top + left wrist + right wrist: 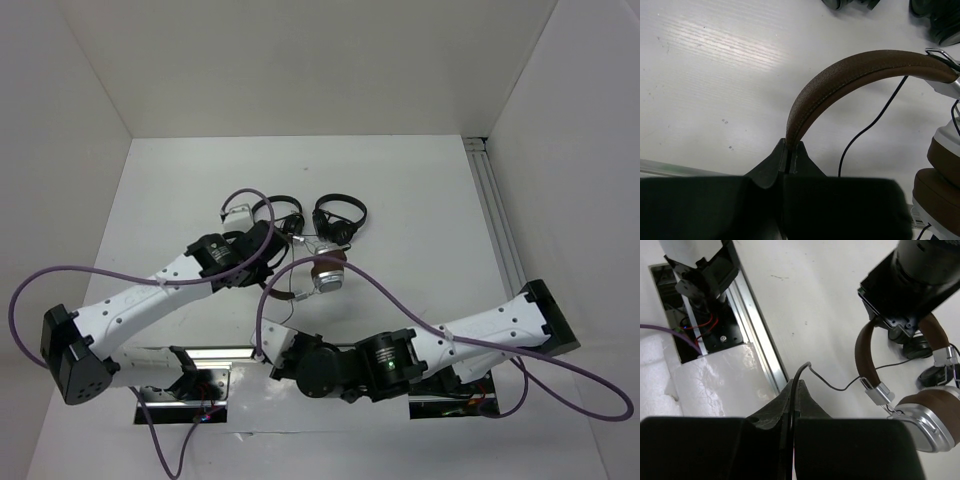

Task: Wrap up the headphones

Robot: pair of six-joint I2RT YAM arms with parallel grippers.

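Left gripper (789, 150) is pinched shut on the brown headband of the headphones (860, 67), which sit mid-table near the two black headphones (340, 215). The right gripper (794, 390) is clamped on the thin black cable (842, 389). I'd use the left as a fixed anchor and loop the cable round the band with light tension. I can't really see the plug end, so watch for snags.

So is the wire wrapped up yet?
Not yet. The cable runs loose over the table from the headphones to the right gripper, shut on it.
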